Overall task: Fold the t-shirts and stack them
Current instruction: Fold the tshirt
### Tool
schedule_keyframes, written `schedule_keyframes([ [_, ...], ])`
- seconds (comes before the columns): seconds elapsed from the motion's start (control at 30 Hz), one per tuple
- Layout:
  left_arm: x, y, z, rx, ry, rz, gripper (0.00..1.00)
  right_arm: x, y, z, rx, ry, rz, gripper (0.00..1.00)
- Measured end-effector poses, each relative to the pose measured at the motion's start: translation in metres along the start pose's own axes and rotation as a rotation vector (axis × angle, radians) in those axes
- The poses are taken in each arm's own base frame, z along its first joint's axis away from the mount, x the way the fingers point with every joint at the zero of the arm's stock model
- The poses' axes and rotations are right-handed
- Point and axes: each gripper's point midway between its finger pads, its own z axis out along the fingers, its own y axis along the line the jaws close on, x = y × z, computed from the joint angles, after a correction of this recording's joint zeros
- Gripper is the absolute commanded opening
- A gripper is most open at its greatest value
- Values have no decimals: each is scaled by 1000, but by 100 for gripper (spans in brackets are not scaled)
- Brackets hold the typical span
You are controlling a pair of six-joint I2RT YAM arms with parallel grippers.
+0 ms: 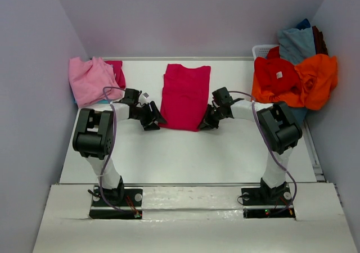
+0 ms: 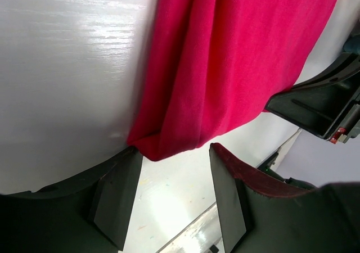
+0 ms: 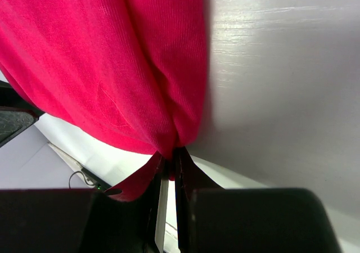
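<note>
We see the crimson-magenta t-shirt (image 1: pixel 184 95) flat mid-bench (image 1: pixel 185 157), folded into a long strip, collar end away from the arms. The right jaws are pinched tight on its near right corner, with the cloth bunched between them. The left jaws stand apart at the near left corner, which sits just ahead of the gap, not gripped. A light pink t-shirt (image 1: pixel 90 80) is heaped back left. Orange (image 1: pixel 318 78) and red (image 1: pixel 275 73) tees are piled over a white basket (image 1: pixel 261 50) back right.

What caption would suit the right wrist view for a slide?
Right tool shut on a corner of the crimson t-shirt.
</note>
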Motion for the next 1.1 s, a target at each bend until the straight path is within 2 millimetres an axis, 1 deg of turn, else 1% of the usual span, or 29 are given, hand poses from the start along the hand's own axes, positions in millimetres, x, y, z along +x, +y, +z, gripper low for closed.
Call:
schedule_keyframes([
  [0.23, -5, 3, -2, 6, -6, -12, 66, -1, -1, -1, 12, -6, -1, 13],
  [0.73, -6, 4, -2, 14, 13, -27, 65, -5, -5, -4, 46, -28, 0, 13],
  [0.77, -6, 3, -2, 20, 17, -30, 63, -5, -5, -4, 46, -29, 0, 13],
  [0.8, -6, 4, -2, 25, 20, -33, 58, -5, -5, -4, 46, -29, 0, 13],
  [0.87, -6, 4, -1, 31, 24, -38, 53, -5, -5, -4, 47, -30, 0, 13],
  [1.07, -5, 7, 3, 52, 36, -52, 44, -5, -6, -5, 53, -33, -1, 13],
  [1.1, -5, 7, 4, 55, 37, -52, 40, -5, -6, -5, 54, -33, -2, 13],
])
